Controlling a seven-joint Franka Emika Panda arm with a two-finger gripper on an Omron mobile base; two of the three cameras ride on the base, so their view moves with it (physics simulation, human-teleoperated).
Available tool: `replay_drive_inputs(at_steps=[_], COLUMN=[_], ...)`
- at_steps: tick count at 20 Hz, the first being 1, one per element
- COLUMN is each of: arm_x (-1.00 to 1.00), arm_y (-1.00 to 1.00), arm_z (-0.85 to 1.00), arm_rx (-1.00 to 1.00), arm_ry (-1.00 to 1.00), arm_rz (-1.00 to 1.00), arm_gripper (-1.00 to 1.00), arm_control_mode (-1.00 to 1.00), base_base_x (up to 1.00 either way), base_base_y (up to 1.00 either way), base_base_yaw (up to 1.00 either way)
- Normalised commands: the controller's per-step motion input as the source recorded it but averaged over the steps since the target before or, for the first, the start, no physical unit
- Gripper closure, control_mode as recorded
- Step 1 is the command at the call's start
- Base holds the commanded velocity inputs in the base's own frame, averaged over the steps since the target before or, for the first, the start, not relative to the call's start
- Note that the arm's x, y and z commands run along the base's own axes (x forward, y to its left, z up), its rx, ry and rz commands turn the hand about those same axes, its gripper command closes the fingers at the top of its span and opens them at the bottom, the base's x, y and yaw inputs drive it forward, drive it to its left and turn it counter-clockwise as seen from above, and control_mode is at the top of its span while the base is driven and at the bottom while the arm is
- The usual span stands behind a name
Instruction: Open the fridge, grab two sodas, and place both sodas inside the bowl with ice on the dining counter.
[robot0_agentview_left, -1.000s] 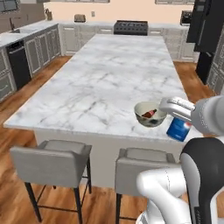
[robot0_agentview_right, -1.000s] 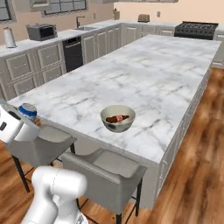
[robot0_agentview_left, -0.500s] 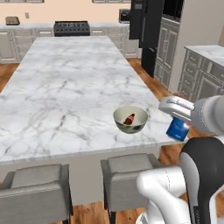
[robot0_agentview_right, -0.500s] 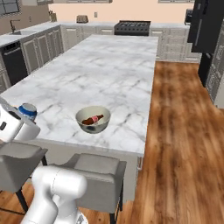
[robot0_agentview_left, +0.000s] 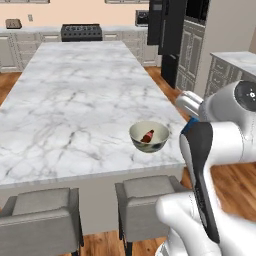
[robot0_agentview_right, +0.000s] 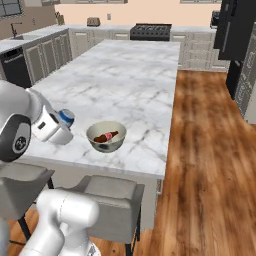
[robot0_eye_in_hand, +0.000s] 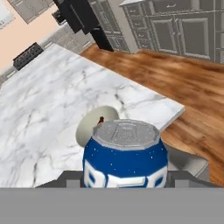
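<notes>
My gripper (robot0_agentview_right: 58, 128) is shut on a blue soda can (robot0_eye_in_hand: 125, 154), held upright at the near edge of the dining counter (robot0_agentview_left: 75, 95). The can (robot0_agentview_right: 66, 117) hangs just left of the cream-white bowl (robot0_agentview_right: 94, 132) in the right base view, and at the bowl's (robot0_agentview_left: 137, 131) right in the left base view. A dark cola bottle with a red label (robot0_agentview_right: 106, 136) lies inside the bowl. In the hand view the bowl (robot0_eye_in_hand: 89, 125) sits just beyond the can. The black fridge (robot0_agentview_left: 167, 30) stands at the far right, its doors open.
Grey stools (robot0_agentview_left: 149, 194) stand under the counter's near edge, below the bowl. Wooden floor (robot0_agentview_right: 210, 150) runs along the island's right side. A black stove (robot0_agentview_left: 81, 32) and grey cabinets line the back wall. A marble-topped wall counter (robot0_agentview_left: 235, 59) stands at the right.
The whole picture has shifted: the base has driven round the island's near end, bringing the bowl closer to the hand. The can stays gripped and the bottle stays in the bowl.
</notes>
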Motion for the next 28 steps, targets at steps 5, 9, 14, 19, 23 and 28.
replay_drive_inputs(at_steps=[5,9,14,19,23,28], arm_x=[1.0,0.59,0.4,0.48,0.46,0.42], arm_y=[-0.07,-0.05,0.0,0.0,0.0,-0.06], arm_z=[-0.43,-0.38,-0.31,-0.08,-0.28,-0.39], arm_rx=[0.24,0.18,0.04,0.06,0.07,0.01], arm_ry=[0.12,0.18,0.15,0.11,0.09,0.08], arm_rz=[-0.12,-0.04,0.0,-0.01,-0.01,-0.03], arm_gripper=[1.0,1.0,1.0,1.0,1.0,1.0], arm_control_mode=[-1.0,-1.0,-1.0,-1.0,-1.0,-1.0], base_base_x=[0.0,0.0,0.0,0.0,0.0,0.0], base_base_y=[0.0,0.0,0.0,0.0,0.0,0.0], base_base_yaw=[0.0,0.0,0.0,0.0,0.0,0.0])
